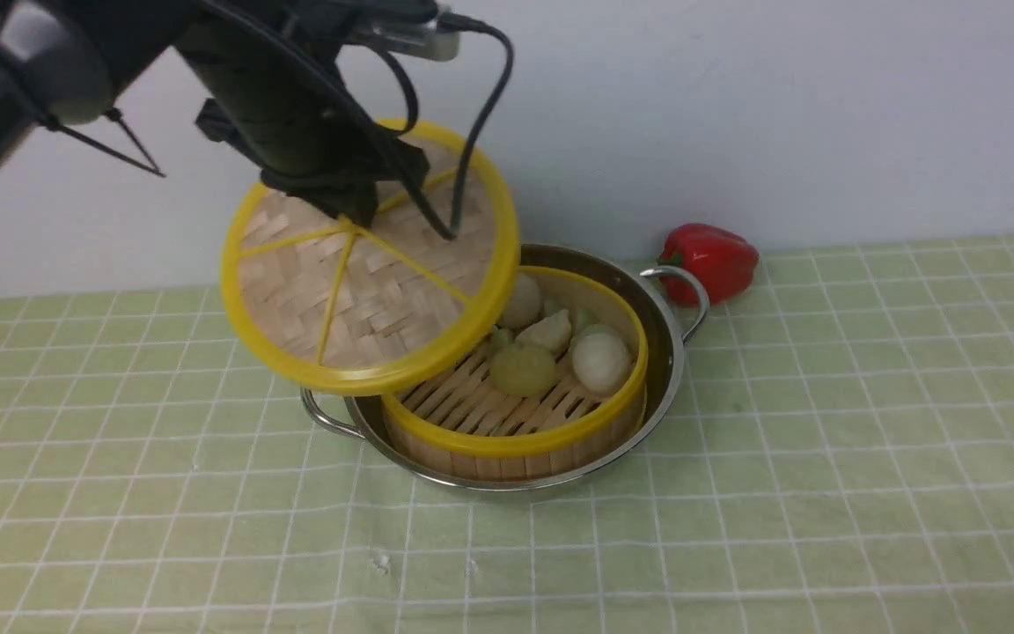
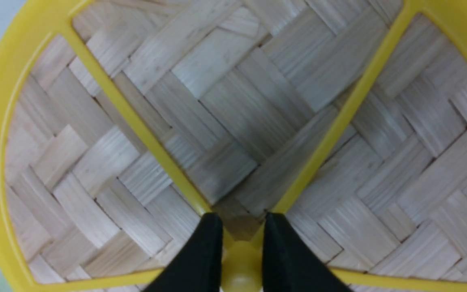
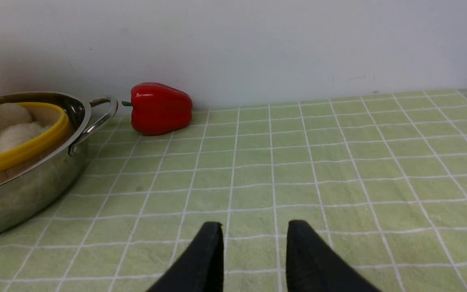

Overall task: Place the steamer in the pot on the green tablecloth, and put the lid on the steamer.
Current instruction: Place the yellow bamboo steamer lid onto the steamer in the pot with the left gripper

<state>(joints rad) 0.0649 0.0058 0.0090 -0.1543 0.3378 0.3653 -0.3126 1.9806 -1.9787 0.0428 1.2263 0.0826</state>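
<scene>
The left gripper (image 1: 350,201) is pinched shut on the yellow hub of the lid (image 1: 366,291). In the left wrist view its black fingers (image 2: 211,251) press the hub from both sides, where the spokes meet. The lid hangs in the air, tilted, with its woven face turned toward the front camera. It is over the left back part of the pot (image 1: 667,352), and its lower edge is close to the steamer's left rim; whether they touch cannot be told.

The steamer (image 1: 516,440) sits inside the pot, buns (image 1: 599,361) on its slatted floor. The pot stands on the cloth (image 1: 824,440) that covers the surface. A red pepper (image 1: 714,260) lies just beside the pot's right handle, near the wall.

The right gripper (image 3: 254,225) is low over bare cloth, well right of the pot, jaws spread with nothing between them.
</scene>
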